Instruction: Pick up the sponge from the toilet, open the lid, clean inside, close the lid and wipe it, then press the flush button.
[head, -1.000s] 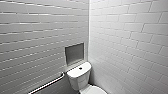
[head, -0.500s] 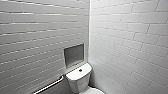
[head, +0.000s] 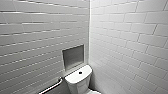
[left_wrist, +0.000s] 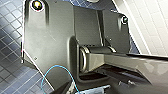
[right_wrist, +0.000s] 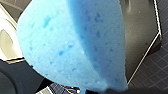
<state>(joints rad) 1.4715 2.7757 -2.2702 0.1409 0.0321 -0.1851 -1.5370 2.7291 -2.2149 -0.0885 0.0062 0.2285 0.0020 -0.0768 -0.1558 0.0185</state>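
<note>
The white toilet (head: 79, 81) stands low in the head view, in the corner of the tiled room, with only its boxy tank in frame. The dark round flush button (head: 80, 72) sits in the middle of the tank top. In the right wrist view the bright blue sponge (right_wrist: 75, 45) looms very close, bent and pinched at one end where my right gripper (right_wrist: 105, 89) is shut on it. A white rounded part of the toilet (right_wrist: 7, 42) shows behind the sponge. Nothing is held in the left wrist view.
White brick tiles cover both walls, which meet just behind the toilet. A recessed grey niche (head: 73, 57) sits above the tank, and a metal grab bar (head: 51, 87) runs along the left wall. The floor is dark blue tile (left_wrist: 10, 50).
The head view has shifted very slightly, so the camera moved a little. The sponge stays held.
</note>
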